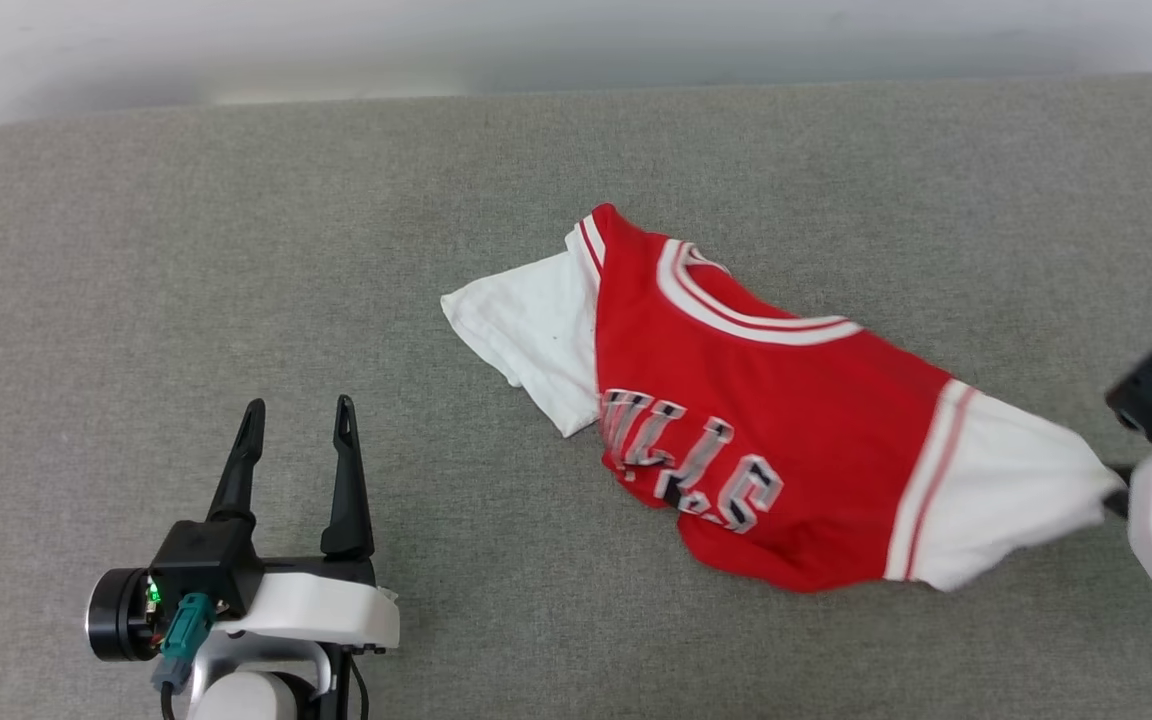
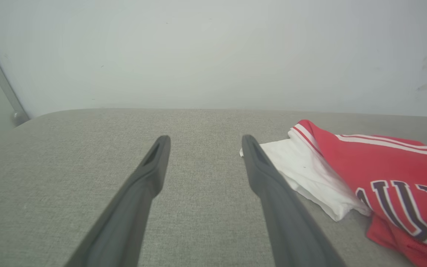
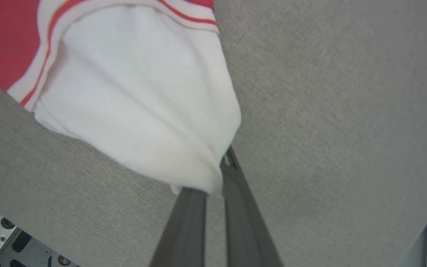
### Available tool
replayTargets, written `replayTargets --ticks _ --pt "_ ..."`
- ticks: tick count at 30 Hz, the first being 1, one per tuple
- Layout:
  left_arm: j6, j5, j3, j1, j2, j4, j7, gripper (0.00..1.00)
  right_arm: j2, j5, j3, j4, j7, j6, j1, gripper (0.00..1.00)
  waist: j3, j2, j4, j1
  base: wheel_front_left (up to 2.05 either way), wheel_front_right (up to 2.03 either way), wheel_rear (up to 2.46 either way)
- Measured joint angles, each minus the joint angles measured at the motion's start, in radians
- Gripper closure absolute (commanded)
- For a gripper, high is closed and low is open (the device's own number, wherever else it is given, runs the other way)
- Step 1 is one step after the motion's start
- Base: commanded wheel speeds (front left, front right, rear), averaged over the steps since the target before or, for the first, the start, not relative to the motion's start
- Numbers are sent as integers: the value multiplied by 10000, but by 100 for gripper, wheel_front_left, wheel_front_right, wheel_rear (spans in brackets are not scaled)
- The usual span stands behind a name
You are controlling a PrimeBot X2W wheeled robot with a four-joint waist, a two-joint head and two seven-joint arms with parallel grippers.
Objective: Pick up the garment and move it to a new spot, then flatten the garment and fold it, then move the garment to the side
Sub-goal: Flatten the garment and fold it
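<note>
A bench [image 1: 236, 250] covered in grey woven fabric is stretching across the head view, with a pale wall [image 2: 213, 48] standing behind it. The garment [image 1: 766, 400], a red jersey with white short sleeves and black white-edged lettering, is lying crumpled on the bench right of centre, with its collar facing the wall. The left end effector [image 1: 299, 410] is waiting at the robot's near left, well apart from the garment, its 2 dark fingers spread wide and holding nothing. The right end effector [image 3: 224, 168] is sitting at the far right, its 2 fingers pressed together and pinching the cuff end of the white sleeve [image 1: 1006, 490] on that side, which is drawing into a cone. The step in hand seems to be tugging the sleeve out to spread the garment. Doing it well likely means lifting slowly by this 1 sleeve so the thin pinch is not slipping, and rising high enough that the trailing body is clearing the bench rather than dragging and twisting.
</note>
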Motion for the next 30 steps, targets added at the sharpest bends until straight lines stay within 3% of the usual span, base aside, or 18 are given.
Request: replayTargets --ticks 7,12,13,14,21,22,25,30 --pt "-10 0 -48 -50 0 35 0 0 485 184 -205 1906 -109 -6 1453 100 153 0 71 0 0 0 0" --pt "-13 27 92 -20 0 123 0 0 972 320 -786 2520 -989 -4 1723 100 -35 0 31 0 0 0 0" --pt "-38 35 113 12 2 151 0 0 1030 242 -886 2554 -1168 -4 1730 62 -108 0 13 0 0 0 0" --pt "-63 73 142 47 0 173 0 0 1074 192 -995 2550 -1342 -2 1752 0 -191 0 -5 0 0 0 0" --pt "-313 307 564 137 8 169 0 0 715 -468 -2307 2140 -2543 -2 2021 0 -746 0 -236 0 0 0 0" --pt "-512 416 782 -93 115 167 0 0 627 -675 -3175 1793 -2869 0 2215 0 -879 0 -373 0 0 0 0" --pt "-715 508 905 -510 318 167 0 0 677 -1116 -4211 1306 -3252 -2 2430 0 -962 0 -499 0 0 0 0" --pt "-1064 619 988 -1551 723 244 0 0 1799 -2146 -6364 445 -4380 0 3187 0 -958 0 -663 0 0 0 0"
